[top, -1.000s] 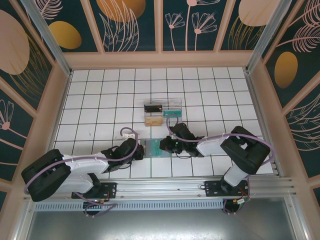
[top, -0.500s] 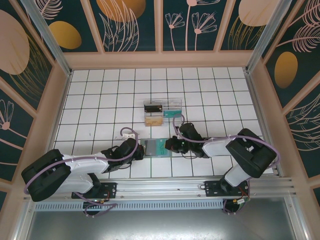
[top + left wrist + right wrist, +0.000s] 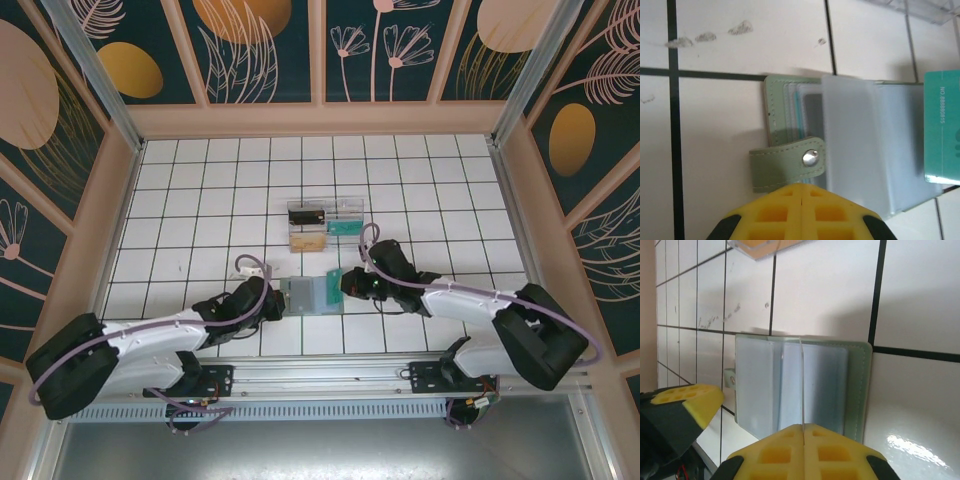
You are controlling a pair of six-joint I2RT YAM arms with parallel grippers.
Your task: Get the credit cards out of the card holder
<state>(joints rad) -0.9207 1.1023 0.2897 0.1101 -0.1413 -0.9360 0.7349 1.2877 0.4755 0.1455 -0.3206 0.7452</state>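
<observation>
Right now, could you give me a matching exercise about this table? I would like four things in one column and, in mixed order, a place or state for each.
Things:
1. card holder
2. teal card
3. clear tray
4. snap strap

Places or states:
A. beyond the holder, farther from the arms
B. lying across the holder's grey-green edge, snap facing up
C. lying open between the left gripper and the right gripper
D. held up above the holder by the right gripper

Pairs: 1-C, 2-D, 3-A, 4-B
</observation>
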